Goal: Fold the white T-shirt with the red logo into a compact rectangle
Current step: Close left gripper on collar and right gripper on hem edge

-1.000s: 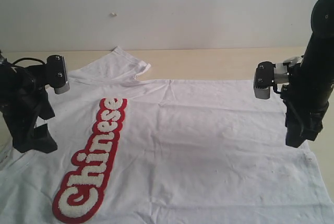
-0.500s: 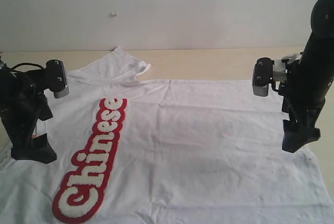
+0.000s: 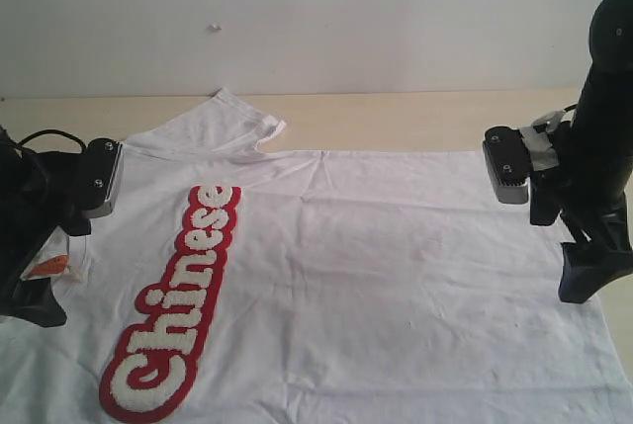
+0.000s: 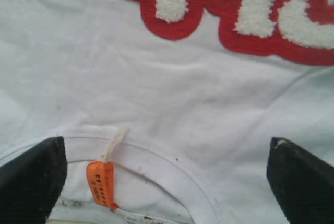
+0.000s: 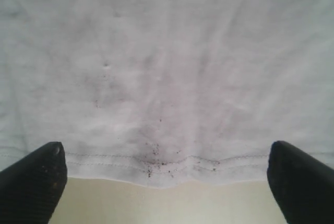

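The T-shirt [image 3: 396,286] lies spread flat on the worktop [image 3: 396,118], logo [image 3: 178,296] facing up. The left fingers [image 4: 31,182] stand wide apart and hold nothing. Between them lies the collar [image 4: 172,164] with its orange tag [image 4: 100,184], which sits nearer one finger, and the logo runs across just beyond them. The right fingers [image 5: 31,182] are also spread and empty. They straddle the hem [image 5: 156,158], with a strip of bare worktop on their near side. Neither pair touches the cloth.
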You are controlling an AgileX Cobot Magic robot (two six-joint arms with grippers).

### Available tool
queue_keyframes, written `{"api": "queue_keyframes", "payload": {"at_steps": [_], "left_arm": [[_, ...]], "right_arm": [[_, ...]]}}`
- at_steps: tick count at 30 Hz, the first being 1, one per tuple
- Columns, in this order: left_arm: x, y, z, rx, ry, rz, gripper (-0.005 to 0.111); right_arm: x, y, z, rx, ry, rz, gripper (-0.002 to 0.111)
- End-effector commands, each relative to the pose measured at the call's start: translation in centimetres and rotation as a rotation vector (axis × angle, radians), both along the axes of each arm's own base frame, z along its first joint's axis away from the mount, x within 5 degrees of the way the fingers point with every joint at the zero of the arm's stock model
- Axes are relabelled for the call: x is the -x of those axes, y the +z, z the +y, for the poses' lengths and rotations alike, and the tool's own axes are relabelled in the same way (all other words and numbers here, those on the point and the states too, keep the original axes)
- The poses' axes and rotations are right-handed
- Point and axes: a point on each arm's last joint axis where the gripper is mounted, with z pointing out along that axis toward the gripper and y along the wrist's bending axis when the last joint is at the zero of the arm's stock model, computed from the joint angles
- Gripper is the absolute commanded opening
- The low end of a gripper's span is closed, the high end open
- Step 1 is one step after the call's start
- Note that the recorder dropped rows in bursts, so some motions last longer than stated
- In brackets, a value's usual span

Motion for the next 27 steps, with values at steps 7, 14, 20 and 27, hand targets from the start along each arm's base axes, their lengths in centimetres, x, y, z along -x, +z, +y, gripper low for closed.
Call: {"api": "queue_keyframes", "payload": {"at_steps": [7,14,20,27], "left_arm": [[0.2,0.0,-0.4,0.022,0.008,0.01,0.105],[0.1,0.0,-0.5,0.031,0.015,0.009,0.105],[0.1,0.0,-0.5,0.031,0.013,0.007,0.105],[0.1,0.0,-0.5,0.036,0.016,0.006,0.105]], "right_arm": [[0.6,-0.7,0.4,-0.038,-0.013,0.014,0.105],[1.3,-2.7,0.3,-0.023,-0.023,-0.05,0.105],[1.5,-3.2,0.3,-0.022,-0.022,-0.064,0.105],[1.4,-3.0,1.0,-0.088,-0.149,-0.063,0.105]]}}
